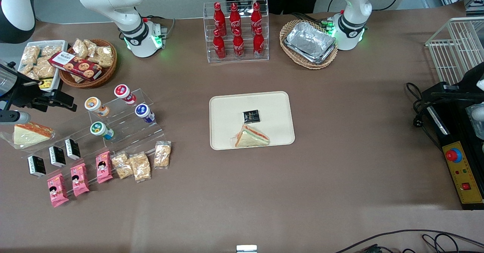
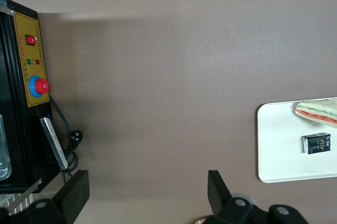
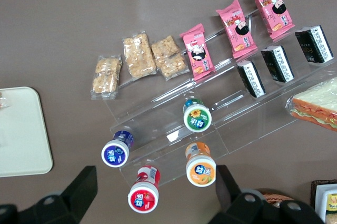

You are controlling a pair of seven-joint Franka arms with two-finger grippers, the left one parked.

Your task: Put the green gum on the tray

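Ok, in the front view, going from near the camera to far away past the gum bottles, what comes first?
Pink snack packets → green gum → orange-lidded bottle → wicker snack basket. The open hand hovers beside the orange-lidded bottle.

The gripper (image 3: 152, 187) is cut by the frame edge in right wrist view, only 2 dark fingers (image 3: 81, 184) show, spread apart. The tray (image 3: 21, 134) is cut too, approx. a third visible. Label text on the green gum (image 3: 197, 116) is too small to read.
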